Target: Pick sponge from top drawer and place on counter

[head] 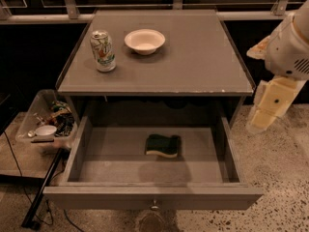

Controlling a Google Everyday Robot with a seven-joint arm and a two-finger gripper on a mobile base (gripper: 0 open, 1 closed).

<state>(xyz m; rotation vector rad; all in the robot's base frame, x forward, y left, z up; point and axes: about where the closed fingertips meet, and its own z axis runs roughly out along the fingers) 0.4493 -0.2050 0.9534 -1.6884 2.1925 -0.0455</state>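
The sponge (162, 145), dark green on top with a pale yellow layer beneath, lies flat on the floor of the open top drawer (152, 195), a little right of its middle. The drawer is pulled fully out below the counter (193, 66). My gripper (263, 117), a cream piece hanging from the white arm (289, 47), sits to the right of the cabinet, outside the drawer's right wall. It is level with the counter's front edge and well apart from the sponge. It holds nothing that I can see.
A drink can (103, 50) and a white bowl (144, 41) stand on the counter's left half. A clear plastic bin of clutter (46, 122) sits on the floor left of the drawer. A black cable and stand leg (41, 197) run at lower left. Speckled floor lies to the right.
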